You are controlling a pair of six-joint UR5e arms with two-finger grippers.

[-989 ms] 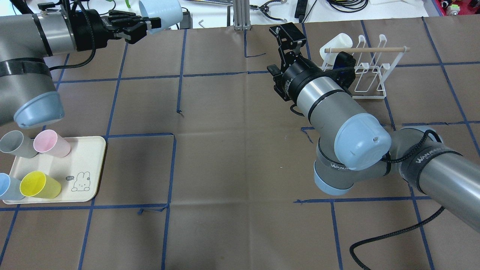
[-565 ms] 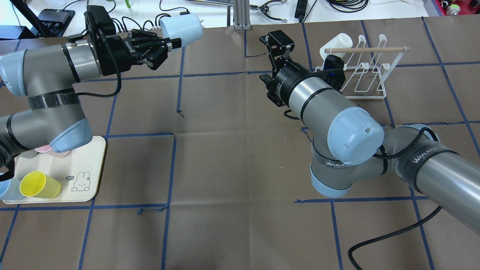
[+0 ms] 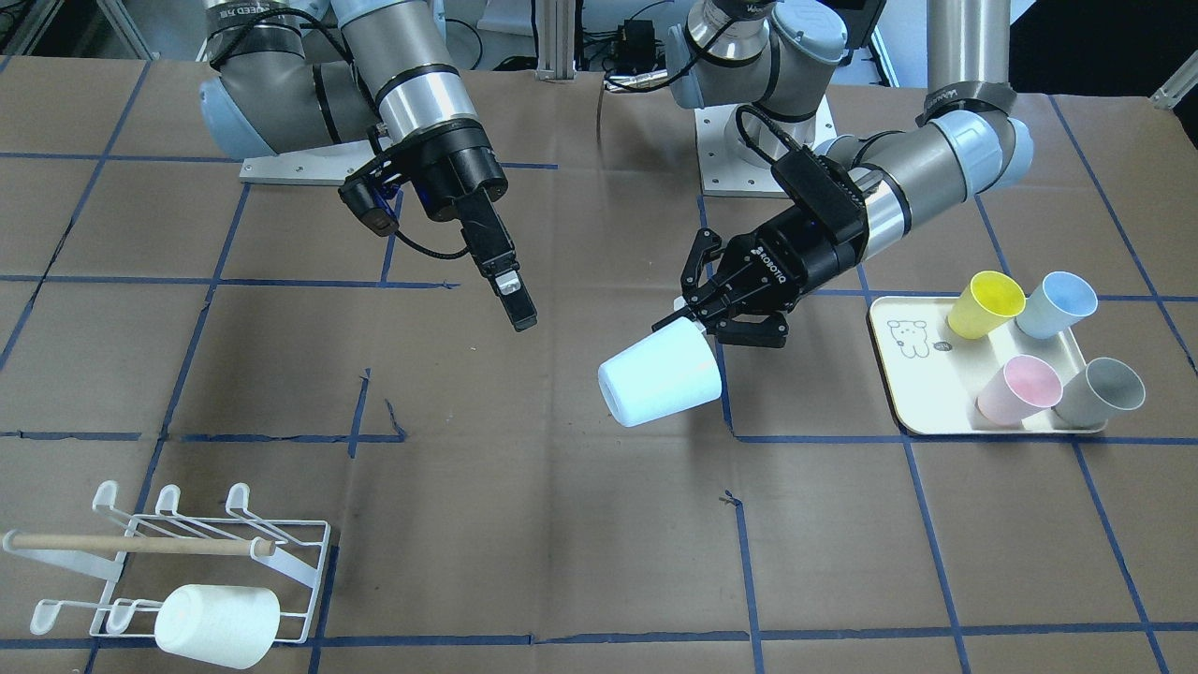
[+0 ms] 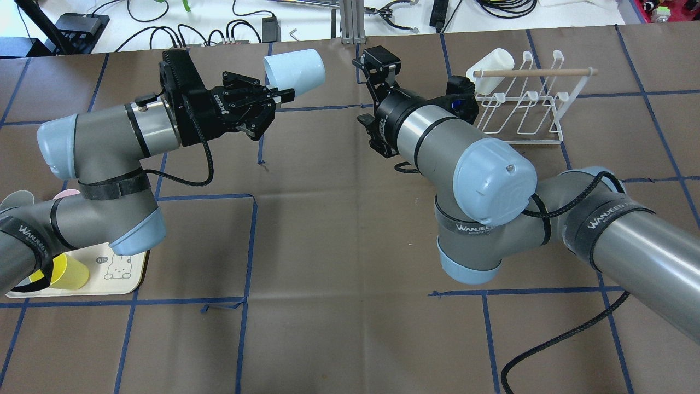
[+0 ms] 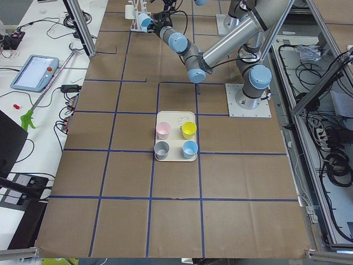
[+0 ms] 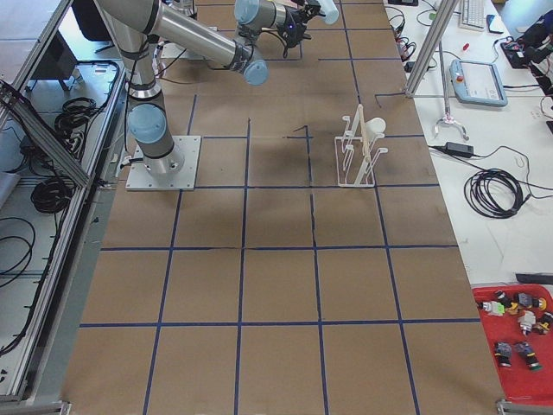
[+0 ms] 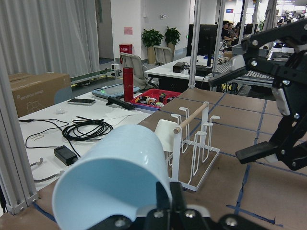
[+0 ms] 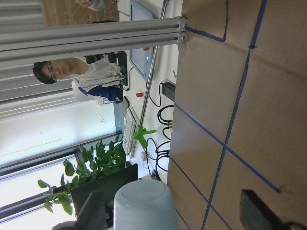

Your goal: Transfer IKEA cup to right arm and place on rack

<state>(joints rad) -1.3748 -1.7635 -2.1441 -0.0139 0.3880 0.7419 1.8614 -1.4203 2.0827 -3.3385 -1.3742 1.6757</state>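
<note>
A pale blue IKEA cup (image 3: 660, 379) hangs on its side above the table's middle, and my left gripper (image 3: 700, 323) is shut on its rim. The overhead view shows the same cup (image 4: 293, 68) just ahead of the left gripper (image 4: 278, 97). My right gripper (image 3: 515, 304) stands open a short way from the cup's closed end, apart from it. In the left wrist view its two fingers are spread wide, and the right gripper (image 7: 244, 115) faces the cup (image 7: 112, 177). The white wire rack (image 3: 168, 552) stands at the table's far right end, seen also as the rack (image 4: 525, 104).
A white cup (image 3: 215, 625) lies on the rack's prongs. The cream tray (image 3: 936, 393) near my left arm carries a yellow cup (image 3: 983, 304), a blue one (image 3: 1058, 304), a pink one (image 3: 1020, 388) and a grey one (image 3: 1104, 393). Cables and tools lie beyond the table's far edge.
My left arm has swung the blue cup rightward toward the table's middle. My right arm has moved left, away from the rack and toward the cup.
</note>
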